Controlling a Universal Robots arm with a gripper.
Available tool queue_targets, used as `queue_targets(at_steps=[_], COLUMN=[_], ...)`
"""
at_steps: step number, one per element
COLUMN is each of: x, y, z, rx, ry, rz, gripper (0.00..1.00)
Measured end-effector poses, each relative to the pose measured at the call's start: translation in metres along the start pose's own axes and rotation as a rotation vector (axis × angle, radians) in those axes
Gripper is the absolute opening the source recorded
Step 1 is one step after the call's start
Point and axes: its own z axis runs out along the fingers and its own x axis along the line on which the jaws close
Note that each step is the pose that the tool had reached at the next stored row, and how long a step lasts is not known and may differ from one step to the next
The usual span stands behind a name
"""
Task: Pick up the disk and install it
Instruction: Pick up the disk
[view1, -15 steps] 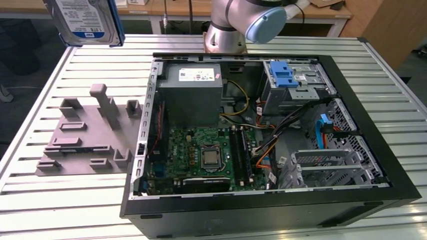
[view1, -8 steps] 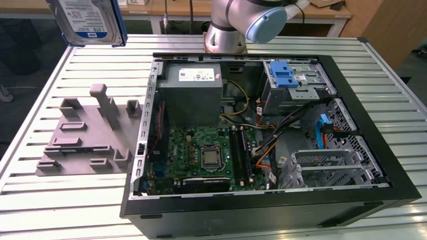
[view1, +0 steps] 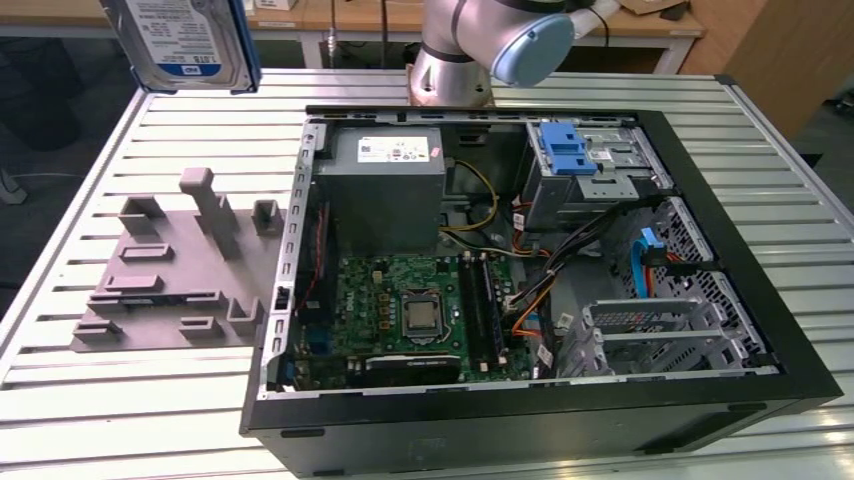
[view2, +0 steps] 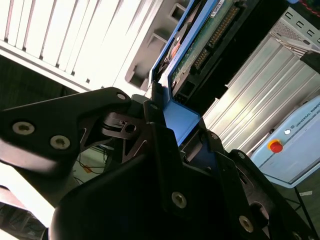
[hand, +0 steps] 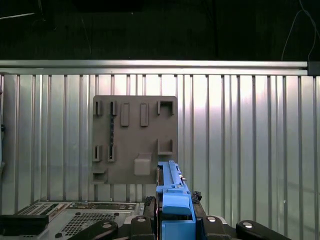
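Observation:
The disk (view1: 187, 40), a silver drive with a white-and-blue label in a blue carrier frame, hangs high above the table's far corner at the exterior view's left. It is tilted and cut off by the picture's edge. In both wrist views my gripper (view2: 172, 120) (hand: 175, 215) is shut on the blue carrier. The second wrist view shows the disk's circuit-board underside (view2: 205, 40) running away from the fingers. The first wrist view shows the carrier's edge (hand: 172, 192) rising between the black fingers.
An open black computer case (view1: 727, 140) lies on the slatted aluminium table (view1: 80, 400). Inside are a grey power supply (view1: 387, 190), a silver drive cage with blue latch (view1: 577, 155) and a green motherboard (view1: 414, 310). A grey slotted fixture plate (view1: 167, 275) (hand: 135, 140) lies beside the case.

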Motion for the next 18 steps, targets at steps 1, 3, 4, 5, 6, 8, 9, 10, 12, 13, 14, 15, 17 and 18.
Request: queue_targets(at_steps=[1,3,4,5,6,8,9,10,12,13,14,15,17,18], x=[0.0,0.0,-0.0001,-0.0001,-0.0001,-0.0001,-0.0001,-0.0001,-0.0001,-0.0001,-0.0002,-0.0002,-0.0002,-0.0002], y=[-0.0009,-0.0026,-0.0035,-0.0044,-0.0052,-0.0069,-0.0077,-0.0085,-0.0101,-0.0108,-0.0116,-0.0124,-0.0138,-0.0146], z=[0.0,0.0,0.0,-0.0001,-0.0001,-0.0001,-0.0001,-0.0002,-0.0002,-0.0001,-0.0002,-0.0002,-0.0002,-0.0002], rx=[-0.0001,0.0,0.0,0.0,0.0,0.0,0.0,-0.0001,-0.0001,0.0,0.0,-0.0001,0.0,0.0], ry=[0.0001,0.0,0.0,0.0,0.0,0.0,0.0,0.0,0.0,0.0,0.0,0.0,0.0,0.0], rz=[0.0,0.0,0.0,0.0,0.0,0.0,0.0,0.0,0.0,0.0,0.0,0.0,0.0,0.0], gripper=[0.36,0.36,0.36,0.36,0.36,0.36,0.36,0.36,0.36,0.36,0.36,0.36,0.36,0.36])
